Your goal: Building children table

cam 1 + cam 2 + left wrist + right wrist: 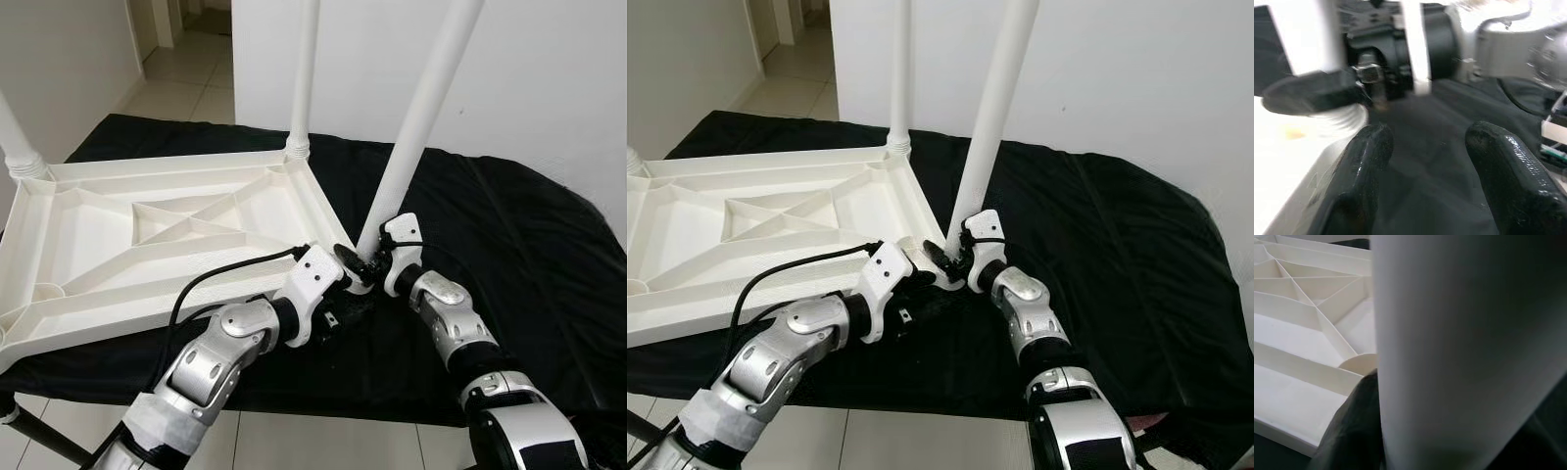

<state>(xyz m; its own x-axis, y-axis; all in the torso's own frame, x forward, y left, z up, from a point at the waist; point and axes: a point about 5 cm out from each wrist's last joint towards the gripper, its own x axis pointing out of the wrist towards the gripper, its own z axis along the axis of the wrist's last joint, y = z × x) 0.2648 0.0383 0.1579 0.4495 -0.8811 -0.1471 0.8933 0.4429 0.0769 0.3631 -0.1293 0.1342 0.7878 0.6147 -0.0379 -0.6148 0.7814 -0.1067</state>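
Note:
A white plastic table top (147, 235) lies upside down on a black cloth, its ribbed underside up. One white leg (304, 69) stands upright in its far right corner, and another leg (15, 137) stands at the far left corner. At the near right corner my right gripper (370, 266) is shut on the base of a third white leg (421, 117), which leans to the right. This leg (1464, 347) is close up in the right wrist view, with one finger (1356, 431) beside it. My left gripper (1427, 142) is open just beside that corner, holding nothing.
The black cloth (509, 255) covers a low surface that extends right and back to a white wall (549, 78). Pale floor tiles (323, 441) run along the near edge. A hallway (186, 59) opens at the back left. A black cable (211, 279) loops over my left forearm.

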